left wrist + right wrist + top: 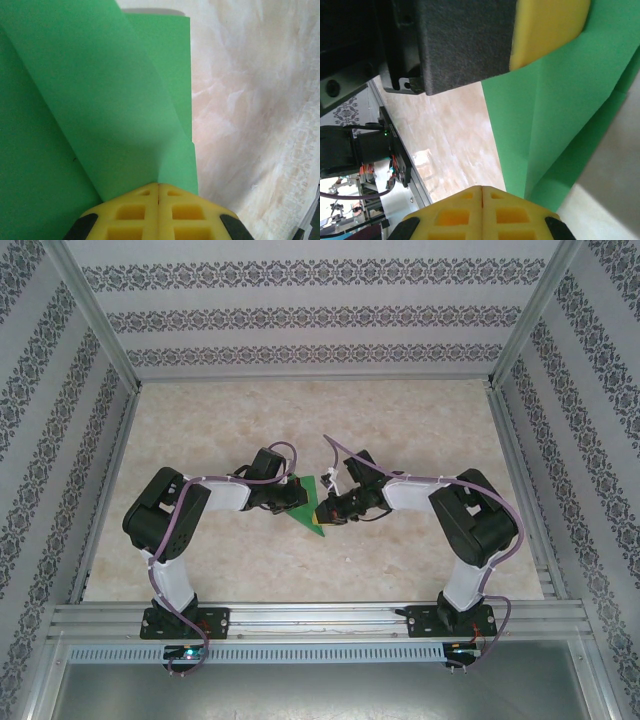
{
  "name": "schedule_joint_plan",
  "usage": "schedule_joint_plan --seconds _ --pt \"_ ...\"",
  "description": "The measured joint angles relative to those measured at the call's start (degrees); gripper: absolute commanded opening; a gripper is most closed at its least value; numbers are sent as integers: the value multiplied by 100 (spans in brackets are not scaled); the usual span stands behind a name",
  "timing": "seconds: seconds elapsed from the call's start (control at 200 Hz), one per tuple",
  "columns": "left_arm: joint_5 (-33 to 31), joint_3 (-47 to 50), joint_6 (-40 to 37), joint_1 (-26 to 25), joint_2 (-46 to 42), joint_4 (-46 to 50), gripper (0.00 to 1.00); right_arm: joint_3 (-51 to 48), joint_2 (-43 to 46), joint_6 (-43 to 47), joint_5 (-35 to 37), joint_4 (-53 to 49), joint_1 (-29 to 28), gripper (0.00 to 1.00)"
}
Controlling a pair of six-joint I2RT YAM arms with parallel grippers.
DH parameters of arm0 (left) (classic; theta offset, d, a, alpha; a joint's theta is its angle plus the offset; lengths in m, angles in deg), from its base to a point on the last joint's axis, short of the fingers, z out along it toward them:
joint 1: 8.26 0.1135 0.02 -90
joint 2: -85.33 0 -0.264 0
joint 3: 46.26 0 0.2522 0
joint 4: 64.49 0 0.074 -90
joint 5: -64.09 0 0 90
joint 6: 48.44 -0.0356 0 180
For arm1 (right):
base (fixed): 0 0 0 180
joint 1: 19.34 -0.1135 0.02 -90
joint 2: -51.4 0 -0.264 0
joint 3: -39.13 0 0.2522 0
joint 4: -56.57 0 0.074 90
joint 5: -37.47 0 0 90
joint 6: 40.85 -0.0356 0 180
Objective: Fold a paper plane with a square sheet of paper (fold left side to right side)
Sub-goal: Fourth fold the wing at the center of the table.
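The square sheet of paper [313, 502], bright green and folded to a pointed triangle, lies mid-table between both arms. My left gripper [293, 496] meets it from the left. In the left wrist view the yellow fingertips [158, 186] are pressed together with a crease of the paper [100, 100] running right into their seam, so they are shut on it. My right gripper [323, 511] comes in from the right. Its jaws [482, 188] are shut with nothing between them, and the paper's edge [560, 110] passes just beside and under one finger. The left gripper's yellow finger [545, 30] rests over the paper there.
The marble tabletop [300, 420] stretches open behind and beside the arms. Patterned walls and metal posts [95, 320] enclose it on three sides. An aluminium rail [320, 618] with both arm bases runs along the near edge.
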Motion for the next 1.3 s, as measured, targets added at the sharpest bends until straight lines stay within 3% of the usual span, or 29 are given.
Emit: schedule_joint_plan --seconds 1.304 --pt "-2 0 0 2 0 2 0 -260 -212 70 267 -155 -140 0"
